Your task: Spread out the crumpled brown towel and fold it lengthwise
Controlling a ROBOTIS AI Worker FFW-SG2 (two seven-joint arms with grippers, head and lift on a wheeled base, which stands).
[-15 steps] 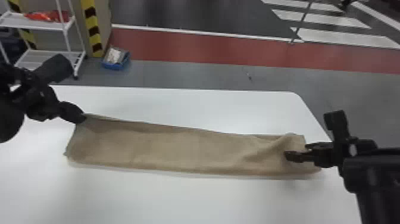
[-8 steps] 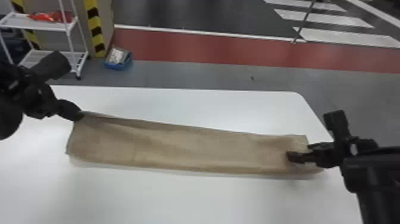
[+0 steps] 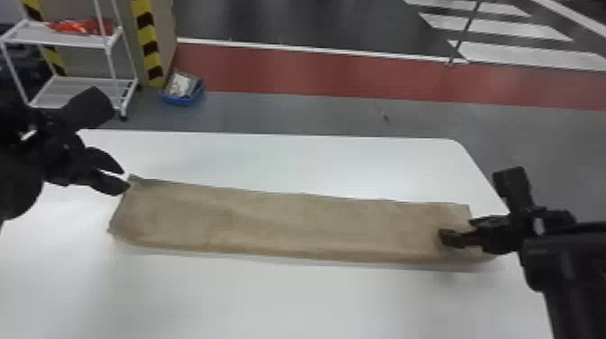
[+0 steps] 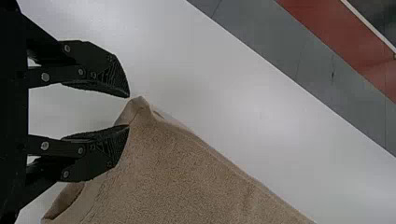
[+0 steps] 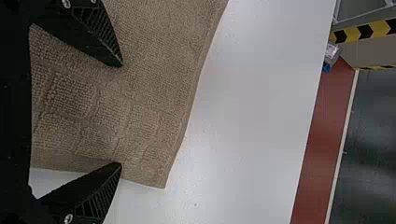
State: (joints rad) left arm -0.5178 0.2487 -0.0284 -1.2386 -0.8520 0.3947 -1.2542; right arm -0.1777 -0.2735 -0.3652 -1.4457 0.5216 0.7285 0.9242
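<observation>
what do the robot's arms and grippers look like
Both the left arm and right arm are black, with rounded casings. The left gripper and right gripper are black too, each with two tapering fingers, ridged texturing and small silvery screw heads.

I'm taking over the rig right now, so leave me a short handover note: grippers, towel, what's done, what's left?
Left gripper: open, at the towel's far left corner.
Right gripper: open, over the towel's right end.
Brown towel: a long, mostly flat strip lying across the white table.
Done: spread out and, by its narrow shape, apparently folded lengthwise.
Left: probably just back both grippers away and check that the edges line up.
</observation>
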